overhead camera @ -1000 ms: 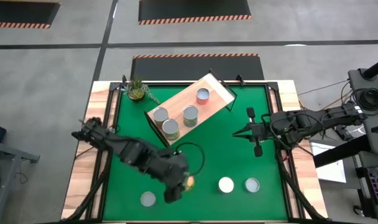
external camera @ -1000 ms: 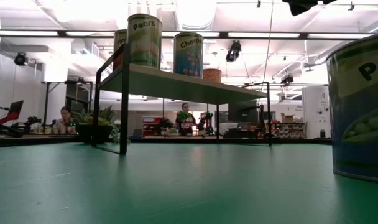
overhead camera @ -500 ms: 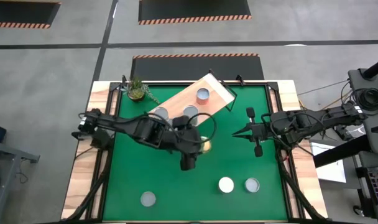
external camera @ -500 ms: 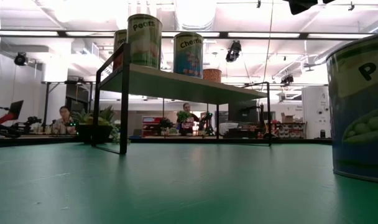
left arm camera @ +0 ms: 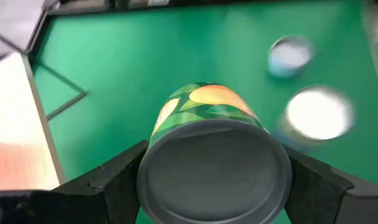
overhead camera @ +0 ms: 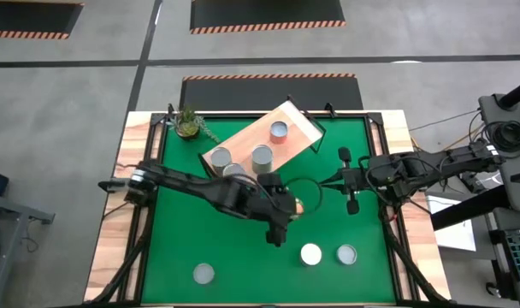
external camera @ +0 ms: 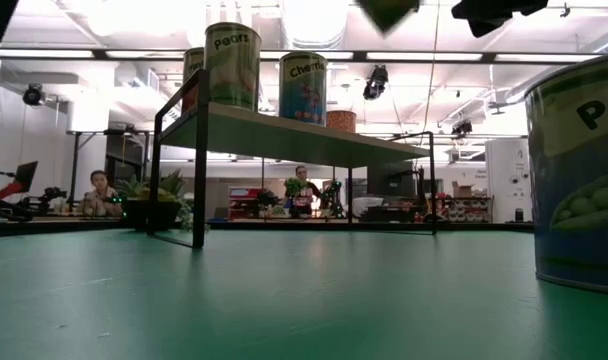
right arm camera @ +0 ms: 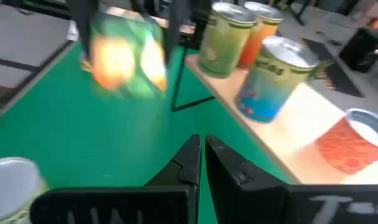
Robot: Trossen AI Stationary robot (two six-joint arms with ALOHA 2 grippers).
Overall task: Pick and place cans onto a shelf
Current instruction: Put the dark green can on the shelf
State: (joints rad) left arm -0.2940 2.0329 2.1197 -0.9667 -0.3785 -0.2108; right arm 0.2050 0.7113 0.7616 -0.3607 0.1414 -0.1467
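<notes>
The left gripper (overhead camera: 292,208) has swung on from beside the shelf's near edge out over the green mat (overhead camera: 354,171), just off the shelf (overhead camera: 262,139) toward its right end. Its fingers (left arm camera: 114,180) pinch a green-labelled can (left arm camera: 207,155) by the sides, carried clear of the mat. Four cans (overhead camera: 261,156) stand on the shelf; three more (overhead camera: 310,254) sit on the mat, well away from it. The right gripper (overhead camera: 322,182) waits just right of the shelf, fingers (right arm camera: 188,158) pressed together.

Held can (left arm camera: 209,158): dull grey metal base, glossy printed label. Shelf (overhead camera: 296,120): smooth light wood, thin black metal frame. Table (overhead camera: 345,221): matt green mat, wooden edges.
</notes>
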